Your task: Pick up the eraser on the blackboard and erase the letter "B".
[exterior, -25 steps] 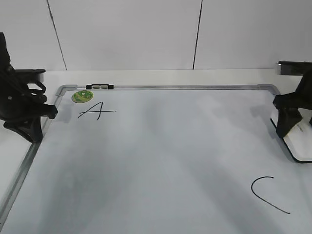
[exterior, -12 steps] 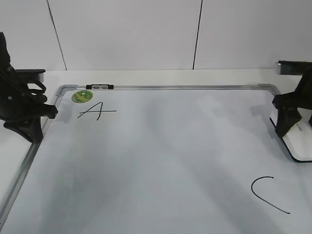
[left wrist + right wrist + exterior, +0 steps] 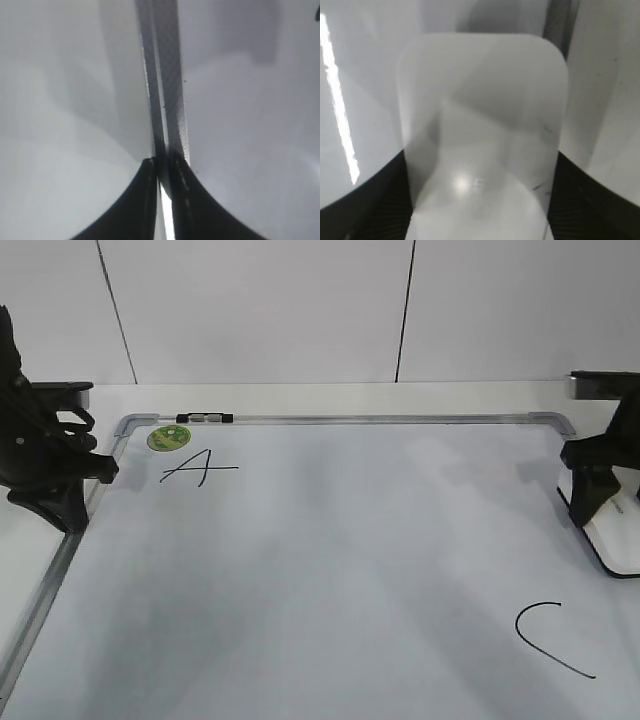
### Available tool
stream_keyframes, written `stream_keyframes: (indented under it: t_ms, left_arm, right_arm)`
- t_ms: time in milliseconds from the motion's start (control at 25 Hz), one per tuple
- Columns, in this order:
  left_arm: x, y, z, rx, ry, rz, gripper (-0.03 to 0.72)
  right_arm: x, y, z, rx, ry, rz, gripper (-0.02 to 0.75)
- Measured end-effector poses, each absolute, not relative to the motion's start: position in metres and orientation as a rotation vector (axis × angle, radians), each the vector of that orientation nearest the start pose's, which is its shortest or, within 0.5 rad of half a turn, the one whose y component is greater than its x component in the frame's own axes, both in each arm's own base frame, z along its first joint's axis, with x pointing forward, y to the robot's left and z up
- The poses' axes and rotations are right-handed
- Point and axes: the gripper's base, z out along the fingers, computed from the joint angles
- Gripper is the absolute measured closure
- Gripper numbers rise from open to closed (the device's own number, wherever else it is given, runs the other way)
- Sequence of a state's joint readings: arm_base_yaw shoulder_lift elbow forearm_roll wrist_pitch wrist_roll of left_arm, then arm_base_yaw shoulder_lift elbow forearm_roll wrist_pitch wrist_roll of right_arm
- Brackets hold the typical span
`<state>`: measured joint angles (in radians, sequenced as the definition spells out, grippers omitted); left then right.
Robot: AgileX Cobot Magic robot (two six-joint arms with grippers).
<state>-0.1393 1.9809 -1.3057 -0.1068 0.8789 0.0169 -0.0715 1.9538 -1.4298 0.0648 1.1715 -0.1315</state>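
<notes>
Right claw (image 3: pixel 480 200), jaws straddling white eraser (image 3: pixel 482 115) at blackboard (image 3: pixel 330 570) edge: close squarely, lift level; left claw (image 3: pixel 162 165) narrow.

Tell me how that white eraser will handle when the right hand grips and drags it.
The eraser looks like a rigid block, so it probably won't flex. Its top is smooth and glossy, so the right hand, whose fingers flank it, might slip. It lies flat on the blackboard, unlikely to roll or tip.

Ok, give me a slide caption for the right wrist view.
Right gripper straddling the white eraser at the blackboard's edge.
</notes>
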Motion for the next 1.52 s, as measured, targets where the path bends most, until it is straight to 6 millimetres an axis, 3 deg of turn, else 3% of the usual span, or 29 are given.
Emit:
stream_keyframes:
  t_ms: [1200,1520]
  left_arm:
    - [0.3737,-0.0599,0.1556,0.140,3.037,-0.140,0.645]
    - [0.3737,-0.0599,0.1556,0.140,3.037,-0.140,0.645]
  right_arm:
    - [0.3732,-0.0209,0.1876,-0.027,3.207,0.112,0.177]
    - [0.3726,-0.0191,0.1878,-0.015,3.213,0.144,0.077]
